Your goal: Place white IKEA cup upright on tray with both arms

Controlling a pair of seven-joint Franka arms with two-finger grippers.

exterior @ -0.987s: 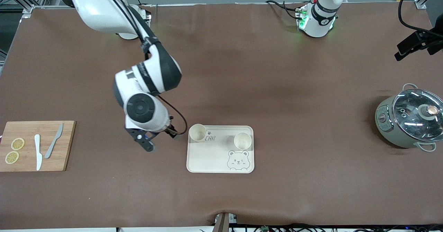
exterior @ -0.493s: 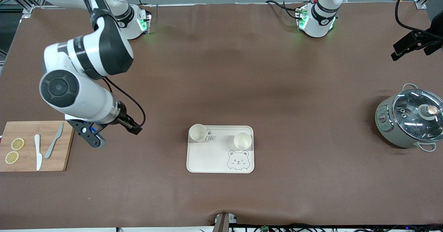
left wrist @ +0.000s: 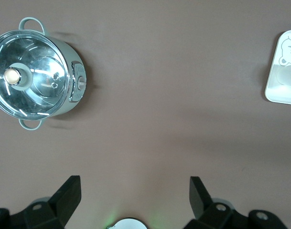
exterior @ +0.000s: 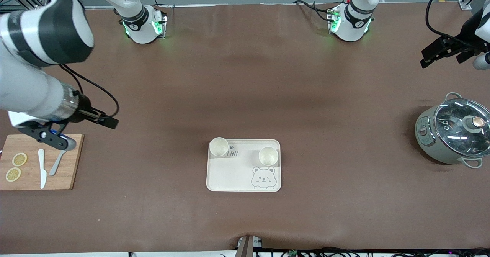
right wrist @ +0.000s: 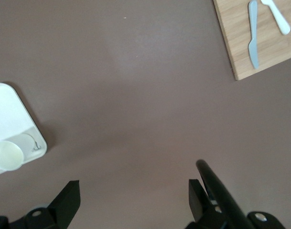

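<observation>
Two white round cups (exterior: 219,147) (exterior: 268,156) stood upright on the flat cream rectangular bear-print tray (exterior: 233,176). The right gripper (exterior: 53,138), fingers apart and empty, hung over bare table between the tray and the wooden cutting board (exterior: 71,172) carrying two knives (exterior: 42,169) and lemon slices (exterior: 13,174). The left gripper (left wrist: 133,195), likewise spread and empty, hung near the lidded grey pot (exterior: 453,134).
</observation>
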